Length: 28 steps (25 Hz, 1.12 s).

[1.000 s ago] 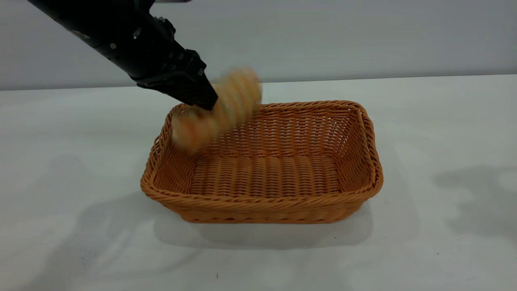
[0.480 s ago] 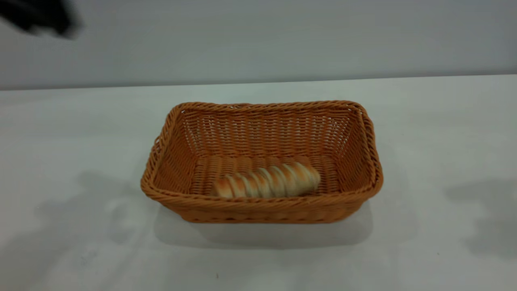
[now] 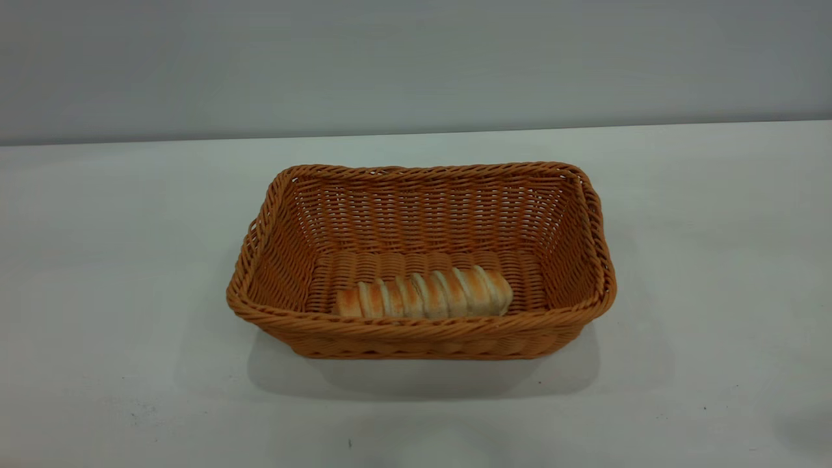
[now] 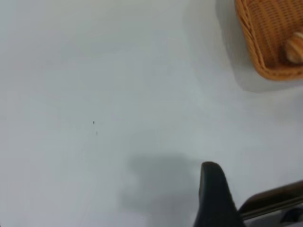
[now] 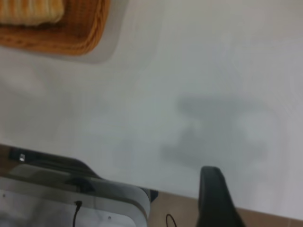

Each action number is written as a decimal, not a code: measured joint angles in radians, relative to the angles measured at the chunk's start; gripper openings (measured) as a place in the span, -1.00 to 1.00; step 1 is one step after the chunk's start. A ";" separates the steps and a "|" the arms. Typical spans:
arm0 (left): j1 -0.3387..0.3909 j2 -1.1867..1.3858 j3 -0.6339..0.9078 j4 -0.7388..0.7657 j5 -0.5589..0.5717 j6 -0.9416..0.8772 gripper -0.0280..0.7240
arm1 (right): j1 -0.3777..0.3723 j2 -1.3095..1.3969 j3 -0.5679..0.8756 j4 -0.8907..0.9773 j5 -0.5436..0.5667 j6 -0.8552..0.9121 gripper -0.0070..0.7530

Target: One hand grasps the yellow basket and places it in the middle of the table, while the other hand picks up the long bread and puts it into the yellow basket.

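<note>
Basically done, as we read it: the long bread (image 3: 424, 294) lies flat on the floor of the yellow basket (image 3: 416, 328), tucked against the near long wall in the exterior view. Its long axis runs along the basket's long side, left to right. The basket sits on the bench (image 3: 117, 260) about mid-width, nothing holding it.

Neither arm shows in the exterior view. The left claw (image 4: 214, 198) shows only one dark finger (image 4: 213, 189) in its wrist view, hanging above bare bench, with a basket corner and one end of the bread (image 4: 294, 47) far off at the edge of that view. It's mostly open. Same for the right claw (image 5: 215, 198): one finger (image 5: 213, 189) visible near the bench edge, basket corner (image 5: 71, 38) and bread far across the view, mostly open. Neither holds anything we can see.

The relation that matters: the bread is inside the basket and well apart from both claws, and neither looks clearly nearer. We'd judge no further grasp is needed. If a nudge were wanted, we'd come in across the bread's short axis.
</note>
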State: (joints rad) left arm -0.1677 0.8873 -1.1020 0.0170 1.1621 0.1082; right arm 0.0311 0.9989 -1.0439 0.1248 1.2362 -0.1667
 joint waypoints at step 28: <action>0.000 -0.910 0.572 0.003 0.000 -0.151 0.41 | 0.000 -0.942 0.564 -0.013 -0.091 -0.057 0.30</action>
State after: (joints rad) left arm -0.1677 -0.0229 -0.5302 0.0197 1.1622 -0.0432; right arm 0.0311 0.0566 -0.4800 0.1116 1.1456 -0.2241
